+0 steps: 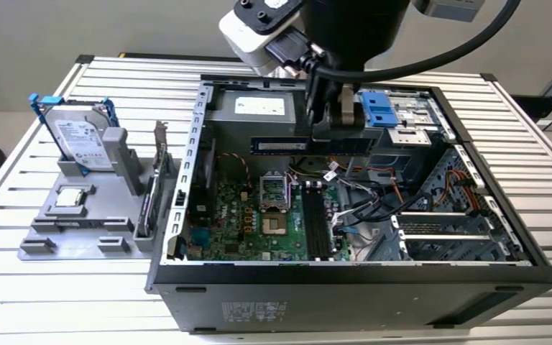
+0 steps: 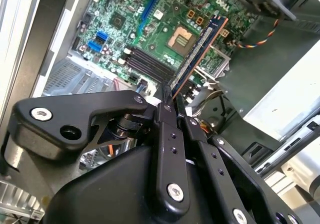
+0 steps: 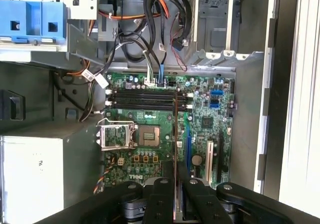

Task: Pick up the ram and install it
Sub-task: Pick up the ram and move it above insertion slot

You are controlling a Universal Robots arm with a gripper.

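My gripper (image 1: 338,138) is shut on the ram (image 1: 280,146), a long dark blue stick, and holds it level in the air above the open computer case (image 1: 353,273). The stick is near the back of the case, over the motherboard (image 1: 247,215). In the second wrist view the ram (image 2: 200,52) juts out from between the black fingers (image 2: 165,112), with the motherboard beneath it. The first wrist view shows the ram (image 3: 176,134) edge-on, running across the black memory slots (image 3: 145,99). Those slots (image 1: 316,223) lie beside the CPU socket (image 1: 274,223).
A grey fixture (image 1: 65,237) at the exterior view's left holds a silver hard drive in a blue frame (image 1: 80,140) and a dark expansion card (image 1: 161,180). Inside the case are loose cables (image 1: 372,205), a blue drive bay (image 1: 387,108) and the power supply (image 1: 256,108).
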